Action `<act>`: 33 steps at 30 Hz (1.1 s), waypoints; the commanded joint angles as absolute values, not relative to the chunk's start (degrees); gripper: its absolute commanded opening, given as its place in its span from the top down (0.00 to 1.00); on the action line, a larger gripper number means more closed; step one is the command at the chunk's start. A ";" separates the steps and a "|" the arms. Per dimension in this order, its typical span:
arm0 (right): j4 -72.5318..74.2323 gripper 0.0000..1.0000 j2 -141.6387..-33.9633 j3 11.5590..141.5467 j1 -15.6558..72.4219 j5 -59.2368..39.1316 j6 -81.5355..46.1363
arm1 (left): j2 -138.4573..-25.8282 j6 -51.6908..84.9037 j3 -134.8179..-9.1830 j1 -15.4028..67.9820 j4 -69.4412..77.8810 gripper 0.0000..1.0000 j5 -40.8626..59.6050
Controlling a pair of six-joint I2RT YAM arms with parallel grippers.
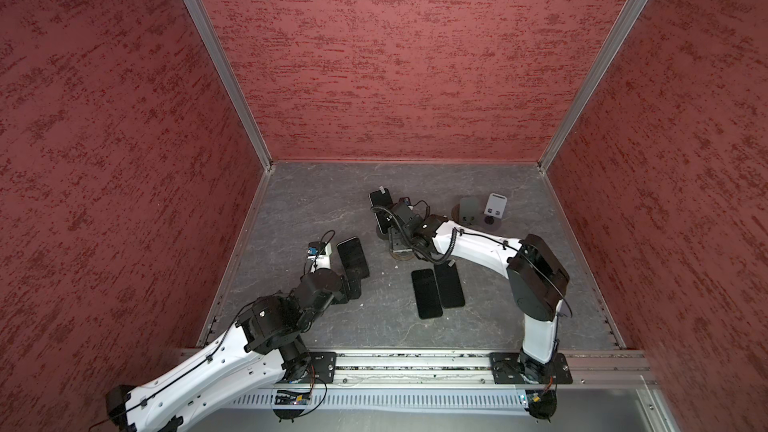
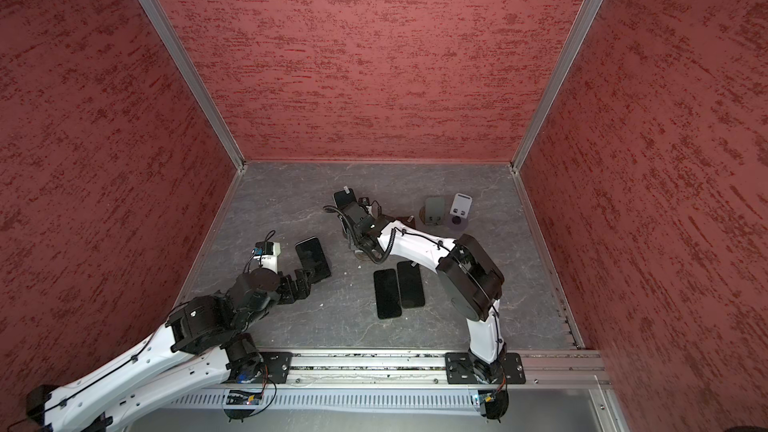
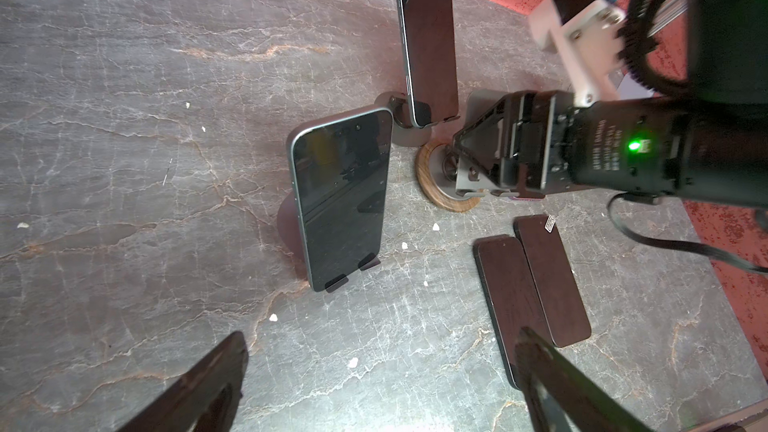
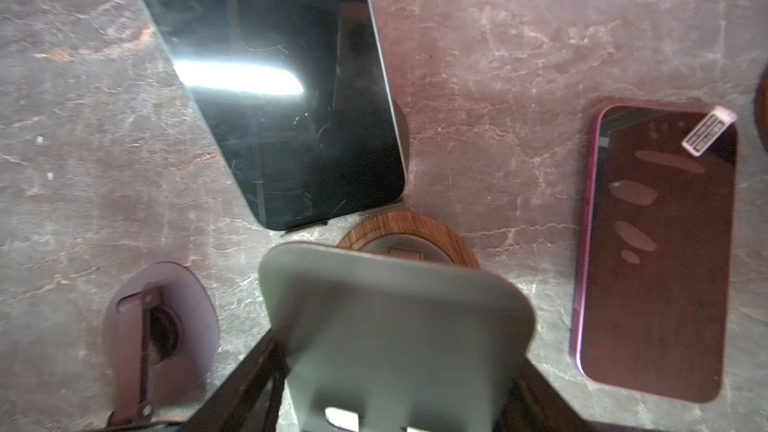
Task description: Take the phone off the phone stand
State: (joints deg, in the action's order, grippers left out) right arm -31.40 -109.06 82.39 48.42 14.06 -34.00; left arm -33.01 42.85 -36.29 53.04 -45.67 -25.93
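Nearest us, the left gripper (image 3: 380, 338) hovers low over the table (image 1: 316, 209), jaws spread wide and holding nothing. To its right two dark phones lie flat, edges together: the nearer flat phone (image 1: 426, 293) and the farther flat phone (image 1: 449, 284).

Just beyond the left gripper is the left phone (image 3: 340, 201). It is propped upright and leaning back on the left stand (image 3: 288, 222), its bottom edge resting in the stand's two lips, not yet lifted.

Into the middle now: the right gripper (image 4: 397, 361) reaches in from the right onto the wood-based stand (image 3: 432, 193). Its fingers (image 4: 253, 371) sit against both side edges of the bare grey back plate, pinching it. A pink phone (image 4: 652, 251) lies flat just beside that stand.

Farther back, the far phone (image 1: 380, 198) stands on the far stand (image 3: 405, 137), a small tag at its top. At the far right, a dark stand (image 1: 468, 209) and a pale stand (image 1: 495, 204) sit close together.
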 commanded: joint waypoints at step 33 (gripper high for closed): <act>-27.95 0.40 -77.10 54.77 26.87 14.59 -30.25 | -44.91 39.81 -40.70 52.39 -39.16 0.00 -23.48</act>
